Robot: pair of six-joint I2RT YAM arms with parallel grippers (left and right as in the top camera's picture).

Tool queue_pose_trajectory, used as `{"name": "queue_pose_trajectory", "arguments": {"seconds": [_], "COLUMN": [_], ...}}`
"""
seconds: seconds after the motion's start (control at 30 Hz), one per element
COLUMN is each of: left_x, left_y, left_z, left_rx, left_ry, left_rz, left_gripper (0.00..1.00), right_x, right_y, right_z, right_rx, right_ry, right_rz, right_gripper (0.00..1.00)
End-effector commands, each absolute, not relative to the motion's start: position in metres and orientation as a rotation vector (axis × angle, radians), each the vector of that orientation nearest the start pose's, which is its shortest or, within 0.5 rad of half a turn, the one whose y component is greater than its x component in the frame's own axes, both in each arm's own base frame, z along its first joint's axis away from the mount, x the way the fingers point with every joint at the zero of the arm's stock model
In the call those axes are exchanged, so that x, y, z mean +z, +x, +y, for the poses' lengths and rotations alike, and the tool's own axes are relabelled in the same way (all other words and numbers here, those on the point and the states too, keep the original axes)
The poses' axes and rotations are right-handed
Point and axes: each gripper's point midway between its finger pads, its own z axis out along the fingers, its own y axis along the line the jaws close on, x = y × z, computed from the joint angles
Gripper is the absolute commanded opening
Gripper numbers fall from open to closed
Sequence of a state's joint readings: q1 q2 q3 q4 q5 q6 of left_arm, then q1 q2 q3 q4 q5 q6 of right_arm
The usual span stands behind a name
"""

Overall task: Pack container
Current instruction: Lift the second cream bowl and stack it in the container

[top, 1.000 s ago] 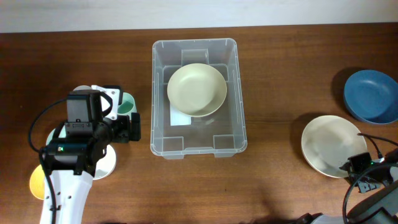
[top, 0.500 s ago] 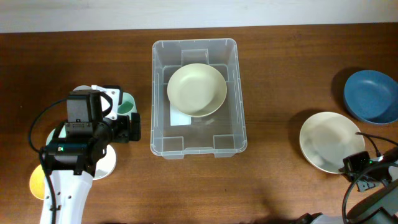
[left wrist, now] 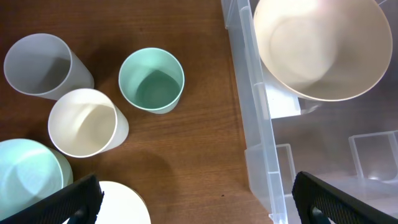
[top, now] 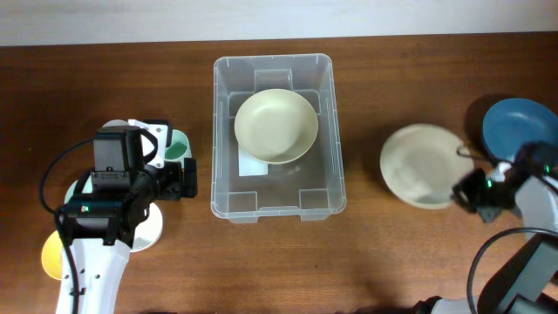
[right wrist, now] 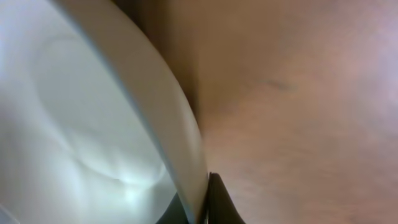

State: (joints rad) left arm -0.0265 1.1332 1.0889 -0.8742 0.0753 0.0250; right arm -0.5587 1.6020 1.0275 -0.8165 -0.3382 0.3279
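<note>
The container (top: 272, 59) sits mid-table, well to the left of the right gripper (top: 478, 190) and just off the right side of the left gripper (top: 186, 179). So far it holds only a cream bowl (top: 275, 126), lying toward its far end, so packing looks barely begun.

The right gripper is clamped on the near rim of a white bowl (top: 423, 166). In the wrist view the rim runs straight into the dark finger (right wrist: 214, 199). The bowl reaches out from the gripper toward the container but is well short of its wall, so carrying it over and setting it inside is probably the step in hand.

A blue bowl (top: 521, 131) waits just beyond the right gripper.

The left gripper is spread wide and holds nothing. Below it stand a pale green bowl (left wrist: 25, 174), a white plate (left wrist: 124, 202), a grey cup (left wrist: 40, 63), a cream cup (left wrist: 84, 122) and a mint cup (left wrist: 151, 79), all unpacked.
</note>
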Motion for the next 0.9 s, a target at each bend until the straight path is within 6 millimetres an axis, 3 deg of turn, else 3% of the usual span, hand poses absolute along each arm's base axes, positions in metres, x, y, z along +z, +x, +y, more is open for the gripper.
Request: {"name": "queue_pose_trajectory", "arguments": {"seconds": [0.0,0.17,0.27,0.43,0.47,0.6,0.73,0.87], "left_x": [0.215,0.215,0.215,0.215,0.215,0.215,0.215,0.215], "left_y": [0.306,0.306,0.306,0.306,0.306,0.306,0.306,0.306], "left_z": [-0.021,-0.021,-0.021,-0.021,-0.021,-0.021,-0.021,-0.021], "left_rx": [-0.106,-0.106,-0.105,-0.105,-0.105,-0.105,-0.106,-0.105], "left_ry": [0.082,0.082,0.082,0.082,0.082,0.082,0.082,0.082], "left_rz": [2.463,2.463,2.463,2.463,2.463,2.463,2.463,2.463], "left_gripper": [0.99,0.99,0.99,0.99,0.99,0.99,0.99,0.99], "right_x": [0.124,0.206,0.263,0.314,0.320,0.307,0.276,0.217], "right_y": [0.342,0.391,0.418,0.437,0.441,0.450,0.463,0.479], "right_z": [-0.097,-0.061,-0.020,0.046,0.073,0.126,0.164,0.191], "right_rx": [0.472,0.469,0.475,0.400,0.393,0.388,0.399,0.383], "right_ry": [0.914,0.630,0.396,0.116,0.034,-0.082,-0.157,-0.196], "right_rz": [2.575,2.475,2.387,2.275,2.244,2.243,2.280,2.379], "right_gripper": [0.04,0.04,0.04,0.04,0.04,0.04,0.04,0.04]}}
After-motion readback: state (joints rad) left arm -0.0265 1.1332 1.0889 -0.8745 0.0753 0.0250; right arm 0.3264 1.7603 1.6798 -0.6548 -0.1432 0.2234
